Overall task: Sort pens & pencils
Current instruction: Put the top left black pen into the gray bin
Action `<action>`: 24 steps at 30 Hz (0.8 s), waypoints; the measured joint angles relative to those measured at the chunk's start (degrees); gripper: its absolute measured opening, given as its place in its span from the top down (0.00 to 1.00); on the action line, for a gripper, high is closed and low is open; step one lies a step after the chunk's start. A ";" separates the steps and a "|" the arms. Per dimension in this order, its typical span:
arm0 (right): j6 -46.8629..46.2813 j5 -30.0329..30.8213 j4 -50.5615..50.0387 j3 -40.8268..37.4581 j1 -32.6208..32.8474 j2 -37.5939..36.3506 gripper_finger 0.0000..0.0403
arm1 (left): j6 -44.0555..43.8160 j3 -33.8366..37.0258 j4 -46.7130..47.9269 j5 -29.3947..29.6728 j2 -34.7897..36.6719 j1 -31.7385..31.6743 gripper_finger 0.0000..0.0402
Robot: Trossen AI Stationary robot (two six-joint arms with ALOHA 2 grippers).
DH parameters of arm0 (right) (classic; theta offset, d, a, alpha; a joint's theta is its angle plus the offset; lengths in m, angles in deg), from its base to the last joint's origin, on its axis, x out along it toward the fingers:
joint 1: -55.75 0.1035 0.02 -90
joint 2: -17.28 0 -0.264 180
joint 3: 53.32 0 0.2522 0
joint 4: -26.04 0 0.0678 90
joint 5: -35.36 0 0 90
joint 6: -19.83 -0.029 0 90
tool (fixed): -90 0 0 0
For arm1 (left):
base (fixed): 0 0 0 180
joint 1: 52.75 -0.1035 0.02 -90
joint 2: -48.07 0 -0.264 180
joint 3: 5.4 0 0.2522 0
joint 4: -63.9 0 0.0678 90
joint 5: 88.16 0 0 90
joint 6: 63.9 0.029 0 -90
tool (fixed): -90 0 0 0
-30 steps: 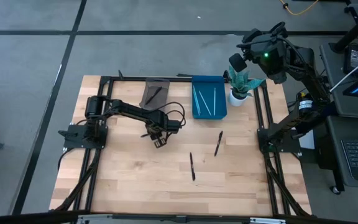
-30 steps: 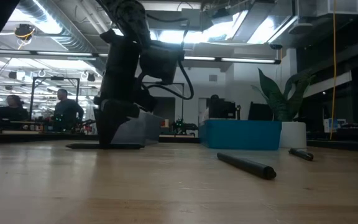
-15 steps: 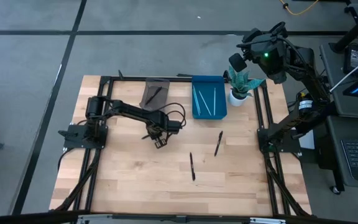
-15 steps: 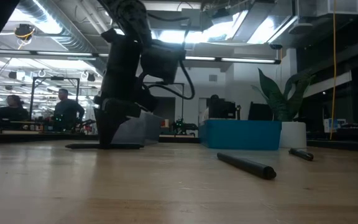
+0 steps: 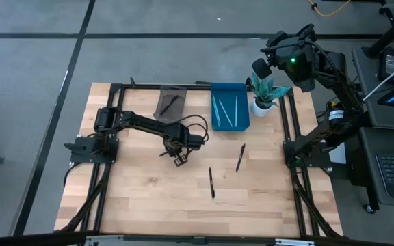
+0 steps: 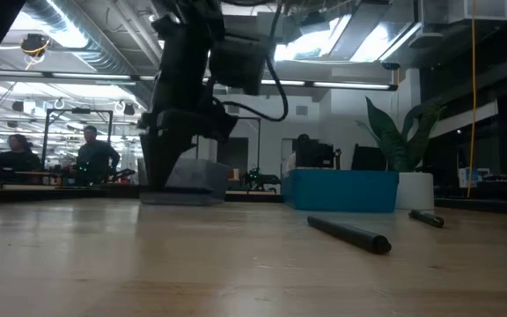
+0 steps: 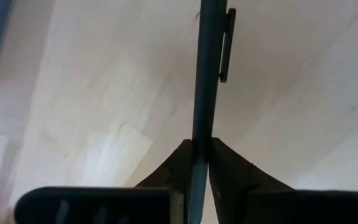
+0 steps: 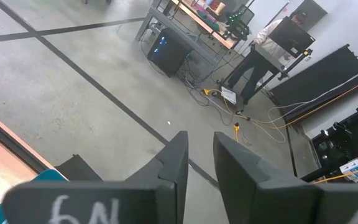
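Observation:
My left gripper (image 5: 178,158) hangs fingers-down over the middle of the table, shut on a dark pen (image 7: 207,68) with a clip (image 7: 227,43). Two more dark pens (image 5: 211,182) (image 5: 240,157) lie flat on the wood to its right. A grey tray (image 5: 169,102) at the far edge holds one pen. Beside it, a blue tray (image 5: 230,107) holds several light pencils. My right gripper (image 8: 201,155) is raised beyond the table's far right corner, open, with nothing between its fingers. My left gripper pinches the pen's barrel (image 7: 201,144) between its two fingers, some way from the clip. The fingers come from above, point down and lie across the pen. The pen sits about level, clear of the wood, and sticks out toward the table's left (image 5: 164,154).
A white pot with a green plant (image 5: 264,101) stands right of the blue tray. Black frame rails (image 5: 294,171) run along the table's left and right sides. People sit at desks (image 6: 91,158) in the room beyond the table.
My left gripper has risen and shifted slightly toward the table's right and near edges. The pen that lay flat on the wood beneath it has come up with it and is now clear of the table.

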 joint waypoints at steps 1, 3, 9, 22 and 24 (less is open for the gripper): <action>0.02 0.00 0.00 0.00 0.02 0.02 0.81 | -0.04 -0.77 0.94 0.11 0.04 0.00 0.91; 0.02 -0.06 0.00 0.00 0.00 0.00 0.81 | -0.29 -2.43 2.46 0.46 0.09 -0.02 0.91; 0.05 -0.42 -0.02 0.00 0.02 0.02 0.81 | -1.71 -8.82 8.83 2.32 0.15 -0.13 0.92; 0.08 -0.51 -0.04 0.00 0.01 0.02 0.81 | -0.21 -25.15 24.99 8.26 0.30 -3.86 0.93; 0.09 -0.52 -0.04 0.00 0.02 0.02 0.81 | 0.16 -26.36 25.01 8.37 0.31 -4.98 0.92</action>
